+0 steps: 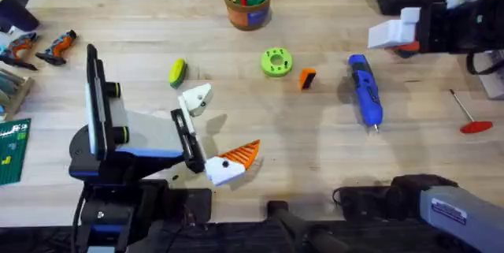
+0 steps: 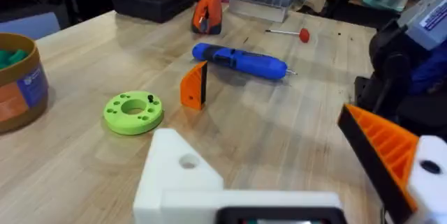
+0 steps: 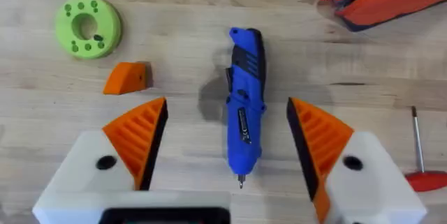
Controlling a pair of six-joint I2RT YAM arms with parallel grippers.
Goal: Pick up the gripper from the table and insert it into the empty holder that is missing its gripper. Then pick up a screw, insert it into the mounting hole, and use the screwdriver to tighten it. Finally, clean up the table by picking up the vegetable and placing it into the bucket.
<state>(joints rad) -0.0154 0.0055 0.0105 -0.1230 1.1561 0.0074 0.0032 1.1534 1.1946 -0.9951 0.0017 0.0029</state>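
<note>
The orange gripper lies on the table between the green disc and the blue screwdriver. My left gripper is open near the front. One of its fingers is the bare white holder and the other carries an orange ribbed pad. Raised over the screwdriver, my right gripper is open, its pads either side of the tool. The yellow-green vegetable lies left of the holder. The bucket stands at the back.
A lime-green disc with holes has a small dark piece in one hole. A red-handled rod lies at the far right. Orange-and-black hand tools sit at the left edge, an orange pouch behind the screwdriver.
</note>
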